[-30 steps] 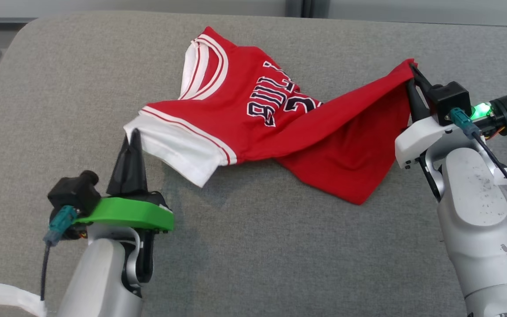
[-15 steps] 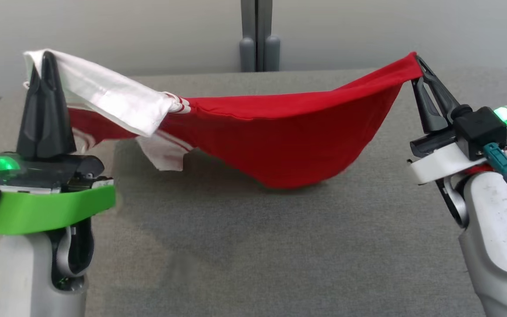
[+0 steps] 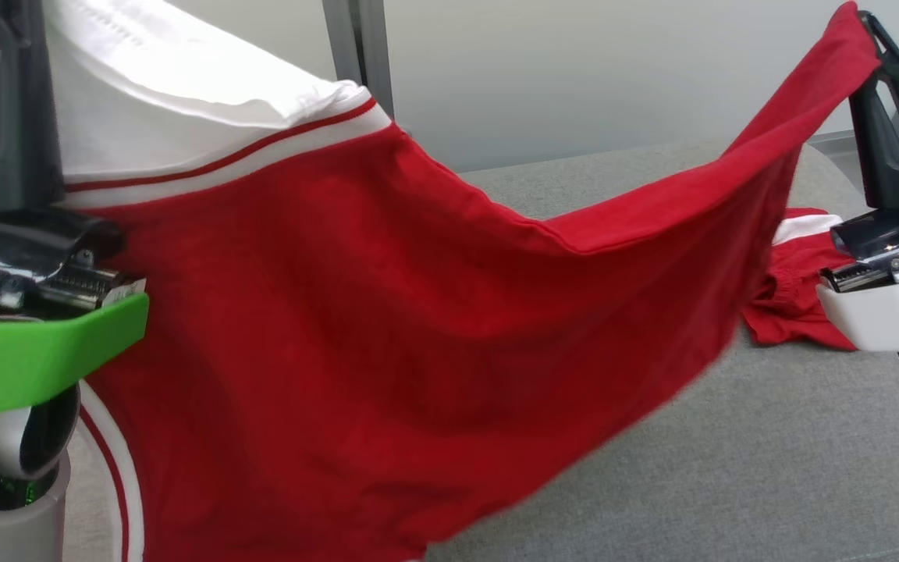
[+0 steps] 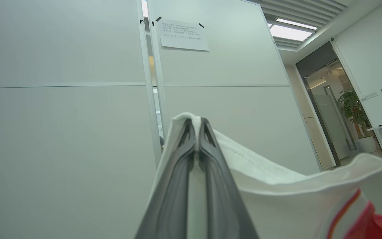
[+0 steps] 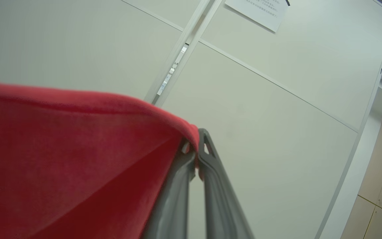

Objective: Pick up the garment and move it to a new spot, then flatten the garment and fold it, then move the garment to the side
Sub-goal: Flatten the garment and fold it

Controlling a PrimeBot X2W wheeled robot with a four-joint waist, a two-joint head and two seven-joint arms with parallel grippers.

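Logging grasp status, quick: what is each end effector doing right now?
Left end effector: closed, holding the jersey by its white part.
Right end effector: closed, holding the jersey's red corner.

The left end effector (image 4: 196, 127) clamps the white sleeve edge of the garment (image 4: 287, 196), fingers (image 4: 174, 189) pressed together, before a wall panel (image 4: 61, 132) bearing a paper notice (image 4: 183, 35).
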